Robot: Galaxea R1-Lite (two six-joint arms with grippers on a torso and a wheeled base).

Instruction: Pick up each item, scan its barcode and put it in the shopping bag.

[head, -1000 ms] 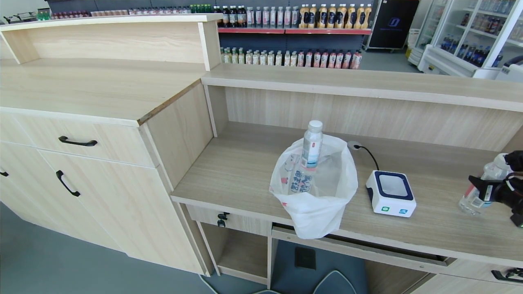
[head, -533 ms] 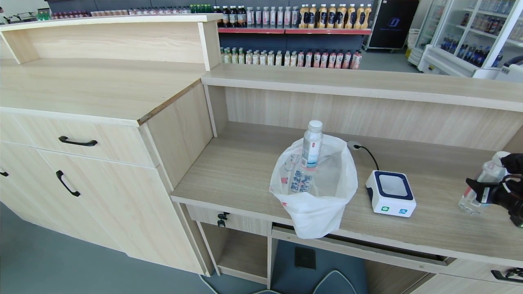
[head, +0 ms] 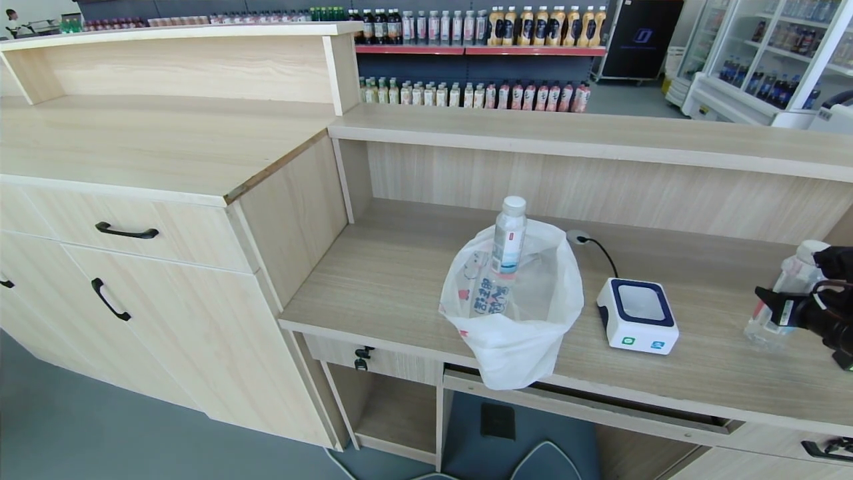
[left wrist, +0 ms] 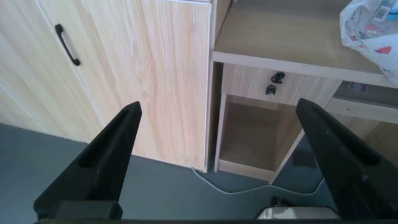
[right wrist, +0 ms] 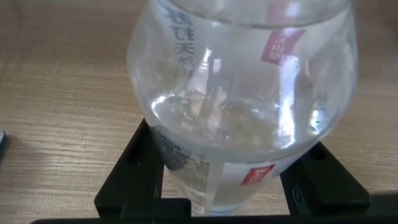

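Observation:
A white plastic shopping bag point(head: 516, 327) stands open on the lower wooden counter point(head: 400, 280), and a tall bottle point(head: 509, 237) with a white cap sticks up out of it. The bag's edge point(left wrist: 373, 28) also appears in the left wrist view. A white barcode scanner point(head: 636, 315) with a dark window sits to the right of the bag. At the far right my right gripper point(head: 788, 311) is shut on a clear water bottle point(head: 776, 300), held tilted just above the counter; the bottle point(right wrist: 242, 106) sits between the black fingers point(right wrist: 134, 177). My left gripper point(left wrist: 217, 112) hangs open below counter level, facing the cabinet.
The scanner's black cable point(head: 600, 250) runs to the back of the counter. A raised back ledge point(head: 566, 133) and a taller counter block point(head: 153, 140) on the left border the work surface. A cabinet door point(left wrist: 124, 81) and an open cubby point(left wrist: 249, 140) lie beneath.
My right gripper has shifted slightly up and to the left with the clear bottle, which now stands a little more upright. The bag, the bottle in it and the scanner have not moved.

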